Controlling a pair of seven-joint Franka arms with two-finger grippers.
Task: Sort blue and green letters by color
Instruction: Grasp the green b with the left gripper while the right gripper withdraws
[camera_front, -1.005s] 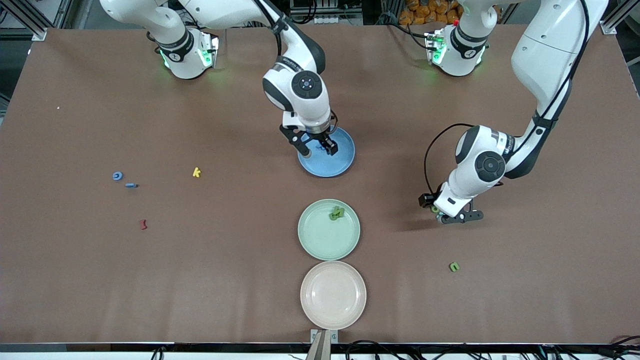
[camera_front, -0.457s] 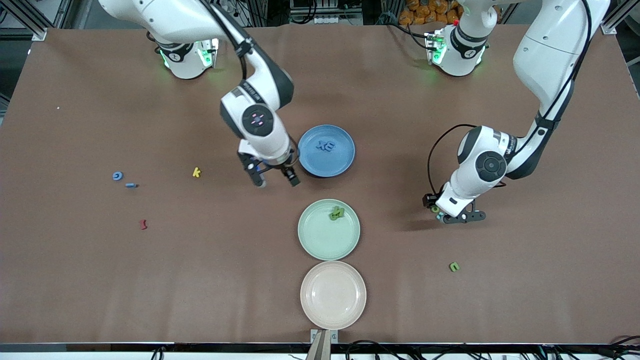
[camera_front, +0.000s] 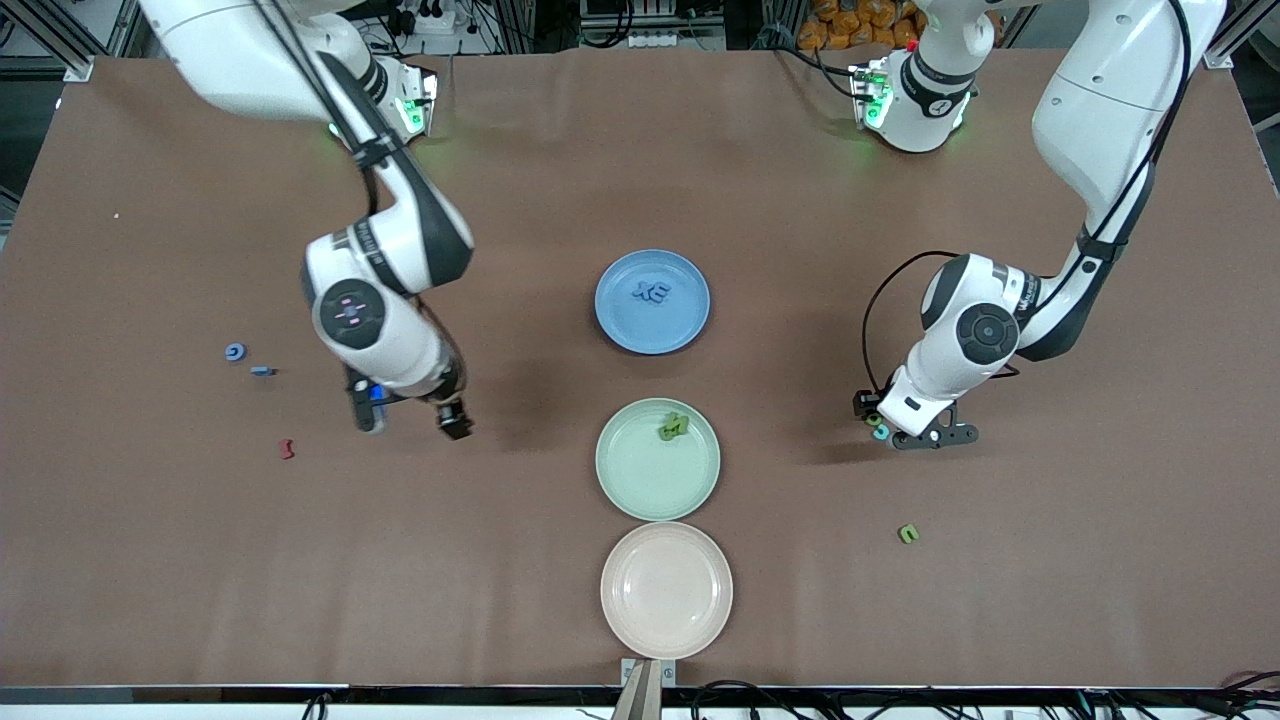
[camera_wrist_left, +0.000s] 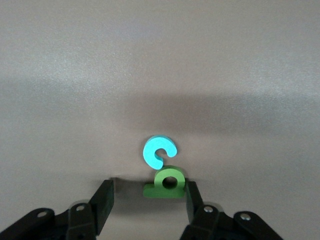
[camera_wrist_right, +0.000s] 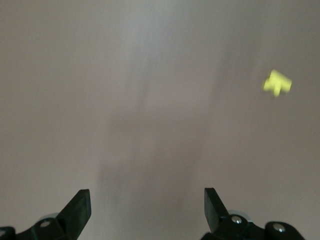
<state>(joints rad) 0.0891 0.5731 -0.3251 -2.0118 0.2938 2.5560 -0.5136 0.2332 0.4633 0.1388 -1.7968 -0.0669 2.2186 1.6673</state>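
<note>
Blue plate (camera_front: 652, 301) is holding two blue letters (camera_front: 652, 292), front view; right gripper (camera_front: 412, 418) is hovering open, empty. Left wrist view: left gripper (camera_wrist_left: 148, 201), open, is straddling a green letter (camera_wrist_left: 165, 183) touching a cyan letter (camera_wrist_left: 158, 152); closing risks dragging both. Right wrist view: yellow k (camera_wrist_right: 276, 83) is showing

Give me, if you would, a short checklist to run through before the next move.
1. Right gripper open and empty: ok.
2. Left gripper open astride green letter: ok.
3. Turquoise letter clear of that grasp: not ok, it sits against the green letter.
4. Green plate has bare room: ok.
5. Blue plate has bare room: ok.
6. Round blue letter unobstructed: ok.
</note>
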